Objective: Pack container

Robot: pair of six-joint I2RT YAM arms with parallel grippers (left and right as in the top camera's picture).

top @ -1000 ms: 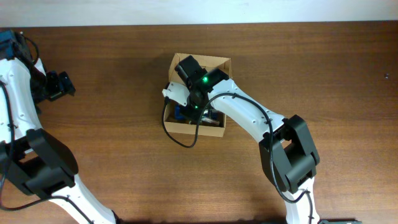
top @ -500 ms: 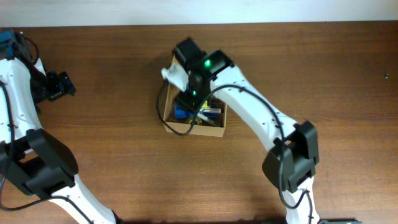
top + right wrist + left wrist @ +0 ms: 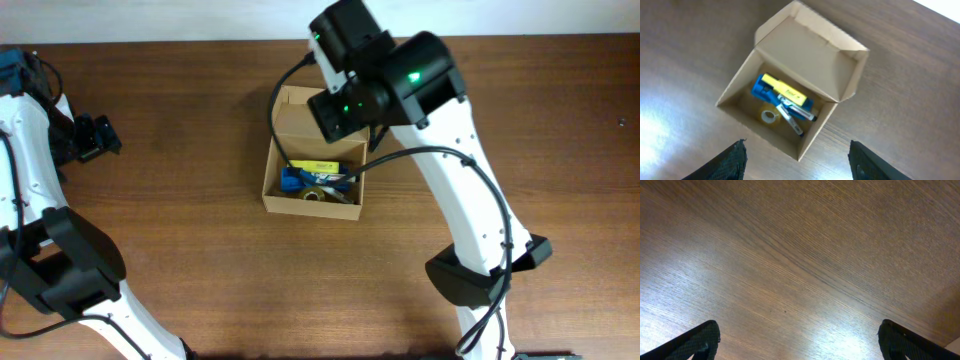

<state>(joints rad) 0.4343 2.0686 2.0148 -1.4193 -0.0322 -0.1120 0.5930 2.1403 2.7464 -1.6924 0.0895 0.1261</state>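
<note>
The container is a tan cardboard box (image 3: pixel 275 170) at mid-table, with its flap lid (image 3: pixel 305 125) folded back, clear of the opening. Inside lie a flat blue case with a yellow label (image 3: pixel 782 92), markers (image 3: pixel 795 117) and a roll of clear tape (image 3: pixel 769 116). The box also shows in the right wrist view (image 3: pixel 745 72). My right gripper (image 3: pixel 800 162) is open and empty, held high above the box. In the overhead view its wrist (image 3: pixel 345 45) hides the fingers. My left gripper (image 3: pixel 800 342) is open and empty over bare table, far left (image 3: pixel 95 137).
The brown wooden table (image 3: pixel 180 250) runs all round the box. Its back edge meets a pale wall along the top (image 3: pixel 200 20). A black cable (image 3: pixel 275 95) hangs from the right arm beside the box's left wall.
My right gripper has come up out of the box and risen high above it, moving toward the back. The flap lid has stayed open at the back of the box. The left arm has not moved.
</note>
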